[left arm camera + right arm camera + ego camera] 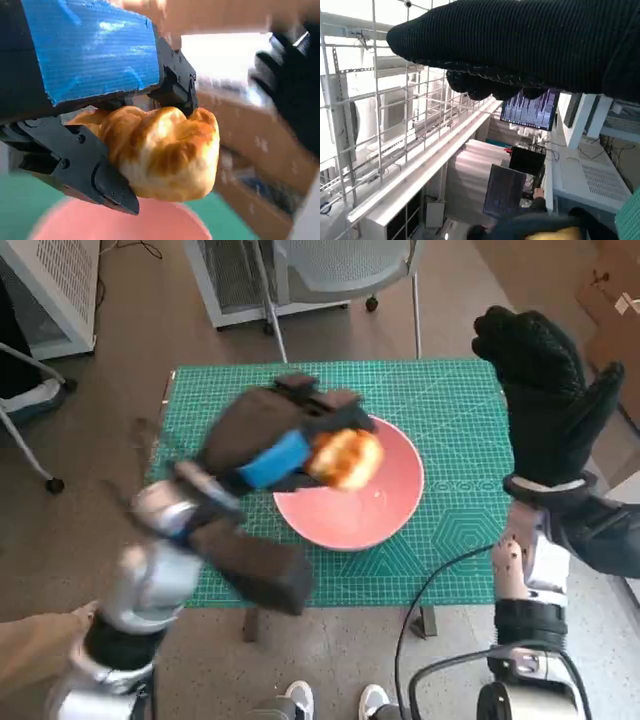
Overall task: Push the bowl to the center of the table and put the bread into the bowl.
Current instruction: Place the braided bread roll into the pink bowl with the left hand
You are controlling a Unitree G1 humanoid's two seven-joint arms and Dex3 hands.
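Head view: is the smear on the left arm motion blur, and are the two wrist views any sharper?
Head view: left hand and forearm smeared by motion; bowl, green mat and right hand crisp. Left wrist view: bread sharp, background soft, window blown out. Right wrist view: sharp, bright glare behind the wire grid.
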